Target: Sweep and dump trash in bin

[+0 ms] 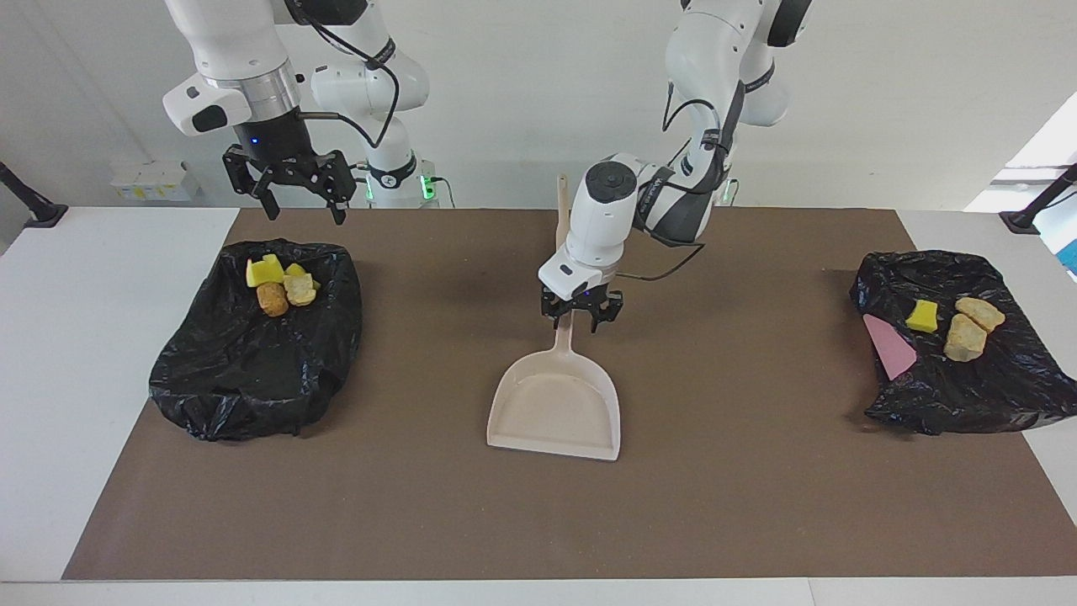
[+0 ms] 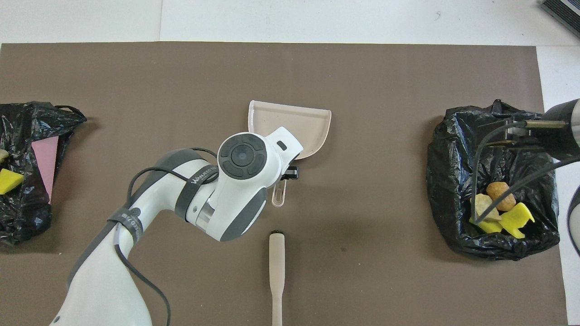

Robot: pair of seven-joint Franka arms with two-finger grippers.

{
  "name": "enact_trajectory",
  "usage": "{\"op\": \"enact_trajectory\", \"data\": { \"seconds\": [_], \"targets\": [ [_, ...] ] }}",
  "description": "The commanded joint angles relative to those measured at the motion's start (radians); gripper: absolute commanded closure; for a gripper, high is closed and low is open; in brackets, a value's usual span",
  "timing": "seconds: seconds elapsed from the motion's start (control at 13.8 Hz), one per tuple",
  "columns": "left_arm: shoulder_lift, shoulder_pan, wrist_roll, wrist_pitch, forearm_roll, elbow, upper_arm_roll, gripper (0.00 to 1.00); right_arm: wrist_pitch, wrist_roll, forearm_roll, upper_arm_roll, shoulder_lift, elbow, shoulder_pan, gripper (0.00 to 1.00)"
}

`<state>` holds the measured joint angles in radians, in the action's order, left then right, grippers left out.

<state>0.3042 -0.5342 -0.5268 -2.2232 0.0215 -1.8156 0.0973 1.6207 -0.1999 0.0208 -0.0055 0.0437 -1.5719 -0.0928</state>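
The left tool (image 1: 579, 316) is opening around the handle of a beige plastic dustpan (image 1: 557, 409) at mid-worktop (image 1: 757, 471). The right tool (image 1: 296, 195) hovers, fingers spread, over a crumpled black bag (image 1: 252, 370) holding yellow and tan trash chunks (image 1: 280, 284). The left arm hides the gripper in the overhead view.

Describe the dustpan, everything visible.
The dustpan is beige, plastic-looking, with a flat tray, low side walls and a slim handle ending in a hanging hole. It is empty and sits mid-mat, its open lip pointing away from the robots. The left gripper is at its handle; the brush lies nearer the robots.
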Motion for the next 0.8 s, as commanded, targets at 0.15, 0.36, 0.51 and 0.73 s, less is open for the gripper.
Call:
{"op": "enact_trajectory", "data": {
  "seconds": [0.15,0.36,0.51,0.73],
  "targets": [
    [-0.063,0.127,0.049,0.065,-0.002,0.039,-0.002,0.0,0.008,0.019,-0.013,0.007,-0.004,0.01,0.015,0.0],
    [-0.092,0.221,0.143,0.103,-0.002,0.061,-0.004,0.0,0.01,0.019,-0.012,0.006,-0.005,0.012,0.016,0.0],
    [-0.125,0.301,0.268,0.157,0.011,0.07,-0.004,0.0,0.008,0.019,-0.012,0.006,-0.004,0.01,0.016,0.0],
    [-0.181,0.394,0.379,0.227,0.012,0.071,-0.005,0.0,0.008,0.019,-0.013,0.004,-0.004,0.009,0.016,0.0]
  ]
}}
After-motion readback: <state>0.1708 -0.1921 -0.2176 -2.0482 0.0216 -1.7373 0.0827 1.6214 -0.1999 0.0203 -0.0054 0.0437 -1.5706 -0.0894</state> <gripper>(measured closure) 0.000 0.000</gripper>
